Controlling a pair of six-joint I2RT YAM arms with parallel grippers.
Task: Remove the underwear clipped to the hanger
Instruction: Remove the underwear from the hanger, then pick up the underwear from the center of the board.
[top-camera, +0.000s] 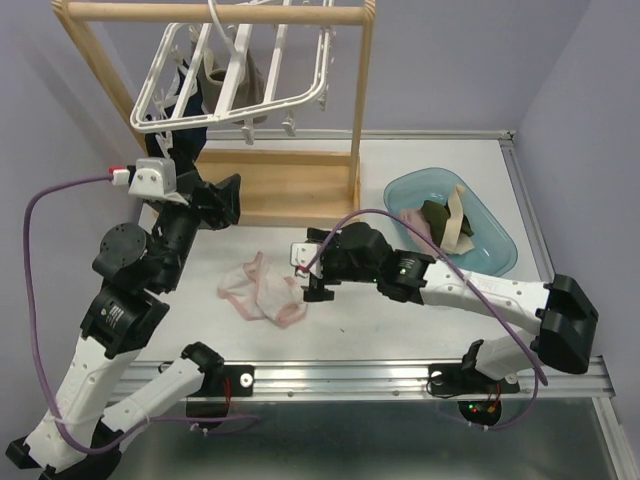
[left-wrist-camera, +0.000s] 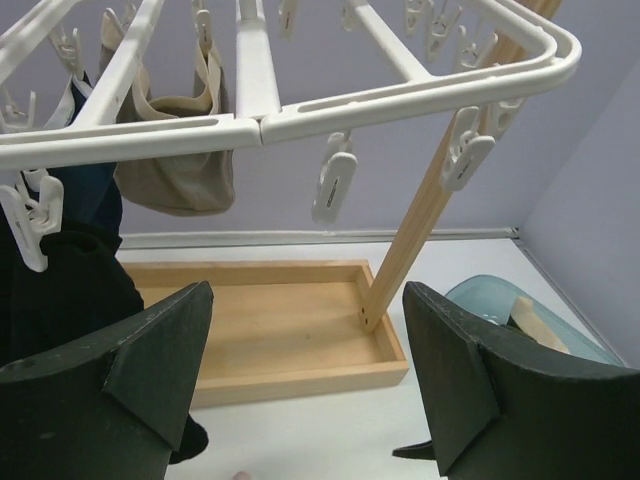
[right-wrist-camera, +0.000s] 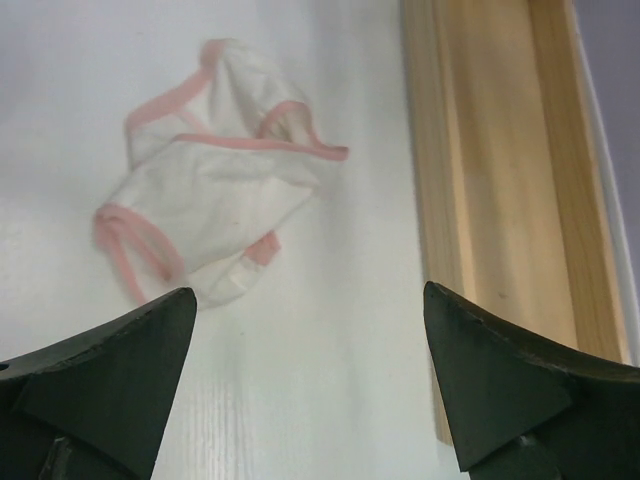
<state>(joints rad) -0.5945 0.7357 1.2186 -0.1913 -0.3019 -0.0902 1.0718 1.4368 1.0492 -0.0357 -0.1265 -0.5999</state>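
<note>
Underwear (left-wrist-camera: 180, 170) hangs clipped to the hanger (left-wrist-camera: 400, 98) over the table's (top-camera: 340, 335) far-left corner; one pink-trimmed piece (right-wrist-camera: 215, 200) lies mid-table. We see the left gripper (left-wrist-camera: 305, 320) spread, empty, under the frame's rim, and the right gripper (right-wrist-camera: 307, 300) spread, empty, above open tabletop beside the wooden base (right-wrist-camera: 500, 180).

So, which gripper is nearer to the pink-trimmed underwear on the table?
Right. The right gripper sits just beside the underwear; the left gripper is farther, up under the hanger.

Quick tally: one white clip hanger (left-wrist-camera: 400, 98), one wooden stand (top-camera: 290, 185), one teal tub (top-camera: 497, 232), two arms (left arm (top-camera: 120, 310), right arm (top-camera: 480, 290)). Underwear: one pink-trimmed pair (top-camera: 262, 290) on the bench (top-camera: 400, 330), three clipped (taupe (left-wrist-camera: 175, 160), navy (left-wrist-camera: 95, 190), black (left-wrist-camera: 60, 290)), seemingly three tubbed (olive (top-camera: 438, 213), pink (top-camera: 412, 218), cream (top-camera: 460, 225)).
</note>
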